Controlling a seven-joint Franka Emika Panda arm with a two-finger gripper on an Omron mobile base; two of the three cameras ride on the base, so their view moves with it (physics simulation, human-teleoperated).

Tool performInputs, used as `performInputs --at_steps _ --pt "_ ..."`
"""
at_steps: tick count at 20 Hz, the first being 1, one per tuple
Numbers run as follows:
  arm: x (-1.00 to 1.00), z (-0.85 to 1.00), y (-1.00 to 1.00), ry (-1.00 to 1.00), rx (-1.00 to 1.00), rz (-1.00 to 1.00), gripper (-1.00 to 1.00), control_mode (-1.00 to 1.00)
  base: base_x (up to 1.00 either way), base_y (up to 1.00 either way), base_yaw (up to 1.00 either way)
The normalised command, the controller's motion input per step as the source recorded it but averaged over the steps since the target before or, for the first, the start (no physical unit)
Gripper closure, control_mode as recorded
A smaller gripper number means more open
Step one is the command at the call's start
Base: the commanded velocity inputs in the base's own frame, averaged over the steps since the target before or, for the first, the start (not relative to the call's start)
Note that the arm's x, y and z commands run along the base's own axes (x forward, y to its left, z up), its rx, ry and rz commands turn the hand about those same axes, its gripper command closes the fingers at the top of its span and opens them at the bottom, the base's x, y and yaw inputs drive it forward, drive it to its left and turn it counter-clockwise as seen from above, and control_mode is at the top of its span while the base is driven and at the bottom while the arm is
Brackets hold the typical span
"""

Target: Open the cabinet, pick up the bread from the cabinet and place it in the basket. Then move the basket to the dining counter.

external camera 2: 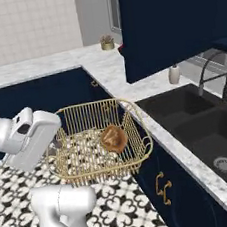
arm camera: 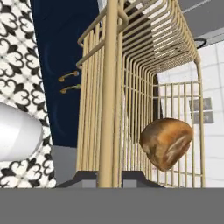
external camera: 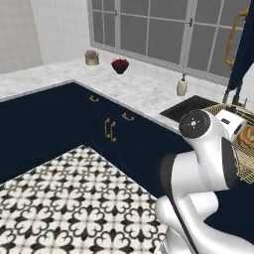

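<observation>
Bread (external camera 2: 113, 138) already lies in the basket (external camera 2: 139, 154), which hangs off the floor at the hand's (arm camera: 109, 177) twelve o'clock — fingers pinched on its rim (carry step under way) — so next comes a level drive to the dining counter.

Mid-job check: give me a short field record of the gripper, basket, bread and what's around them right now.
gripper: shut on the basket rim, at the basket's left side
basket: golden wire basket, carried in the air over the patterned floor, beside the sink counter
bread: round brown loaf lying inside the basket
sink: black double sink in the marble counter, to the basket's right
cabinet door: navy door above the counter
dining counter: not identifiable in these views
</observation>
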Motion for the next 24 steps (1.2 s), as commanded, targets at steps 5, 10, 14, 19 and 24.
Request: performInputs --at_steps 5,10,14,19,24 --pt "0.0 0.0 0.0 0.0 0.0 0.0 1.0 1.0 -0.22 0.53 0.94" --pt "0.0 0.0 0.0 0.0 0.0 0.0 1.0 1.0 -0.08 0.44 0.93" --pt "0.0 0.0 0.0 0.0 0.0 0.0 1.0 1.0 0.72 0.03 0.69" --pt "0.0 0.0 0.0 0.0 0.0 0.0 1.0 1.0 1.0 -0.15 0.46" --pt "0.0 0.0 0.0 0.0 0.0 0.0 1.0 1.0 1.0 -0.59 0.36"
